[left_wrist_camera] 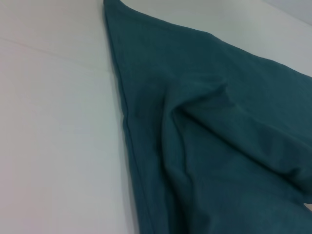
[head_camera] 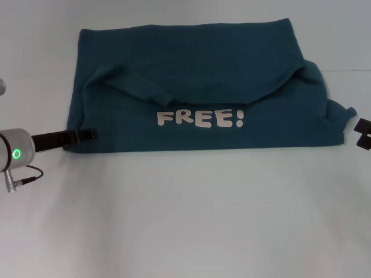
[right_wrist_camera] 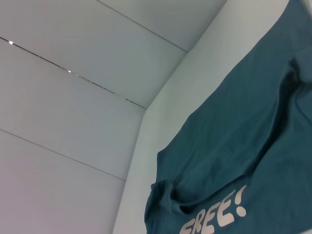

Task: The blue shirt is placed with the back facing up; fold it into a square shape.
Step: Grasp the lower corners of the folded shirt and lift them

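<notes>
White table (head_camera: 185, 220): broad pale surface carrying everything; the bare stretch nearest the robot leaves room for further folds.
Blue shirt (head_camera: 191, 87): soft teal cotton, lying on the far half of the table between the two arms. It forms a wide band with the "FREE!" lettering (head_camera: 200, 119) facing up near the front edge, so a flap has evidently been turned over onto the plain back. Both sleeves are tucked inward as creased ridges. The shape is wider than deep, so in my judgement a sideways fold is yet to come.
Bunched corner (head_camera: 336, 113): the shirt's right end is rumpled and untidy, likely needing smoothing for a clean square.
Left gripper (head_camera: 81, 135): low at the shirt's front left corner, fingertips touching the hem, apparently placed to take that corner; I cannot tell whether the fingers are spread or pinching.
Right gripper (head_camera: 363, 133): at the table's right edge, just beside the rumpled corner, apart from the cloth; two dark fingertips show with a gap between them, so spread.
</notes>
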`<state>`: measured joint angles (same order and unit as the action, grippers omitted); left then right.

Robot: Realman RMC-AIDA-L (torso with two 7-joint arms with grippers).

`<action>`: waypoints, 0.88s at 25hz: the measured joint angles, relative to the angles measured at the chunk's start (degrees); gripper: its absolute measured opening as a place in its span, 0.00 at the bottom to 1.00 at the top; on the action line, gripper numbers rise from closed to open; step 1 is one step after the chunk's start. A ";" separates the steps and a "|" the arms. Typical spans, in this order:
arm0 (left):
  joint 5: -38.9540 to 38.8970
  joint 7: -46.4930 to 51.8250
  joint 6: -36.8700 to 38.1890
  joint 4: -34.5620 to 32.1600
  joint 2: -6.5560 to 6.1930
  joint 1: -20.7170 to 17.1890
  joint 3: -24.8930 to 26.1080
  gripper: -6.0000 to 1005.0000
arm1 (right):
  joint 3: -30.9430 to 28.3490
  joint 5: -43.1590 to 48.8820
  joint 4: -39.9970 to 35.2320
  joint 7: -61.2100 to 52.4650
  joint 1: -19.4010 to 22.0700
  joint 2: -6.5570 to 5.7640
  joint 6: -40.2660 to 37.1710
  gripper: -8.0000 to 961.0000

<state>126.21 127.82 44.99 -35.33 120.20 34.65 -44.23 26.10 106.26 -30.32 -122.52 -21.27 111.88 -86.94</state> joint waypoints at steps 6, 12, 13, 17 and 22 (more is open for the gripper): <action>0.00 0.67 1.76 -0.61 0.03 -0.11 -0.04 0.48 | -0.05 0.00 0.00 0.00 0.08 0.00 0.00 0.69; 0.11 0.91 2.10 -0.71 -0.04 -0.21 -0.06 0.38 | -0.08 0.00 0.04 0.00 0.09 -0.09 -0.15 0.69; 0.12 0.93 2.10 -0.77 -0.05 -0.33 -0.05 0.35 | -0.06 0.00 0.04 0.00 0.09 -0.13 -0.19 0.69; 0.15 0.95 2.17 -1.27 -0.07 -0.63 0.23 0.20 | 0.19 0.00 0.08 0.00 0.09 -0.33 -0.33 0.69; 0.18 0.98 4.16 -1.50 -0.44 -0.57 1.06 0.04 | 0.68 2.55 -0.62 -0.27 -0.23 -1.06 -0.50 0.69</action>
<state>126.39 128.80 49.15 -36.83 119.76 34.08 -43.17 26.78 108.80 -30.94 -122.79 -21.50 110.82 -87.44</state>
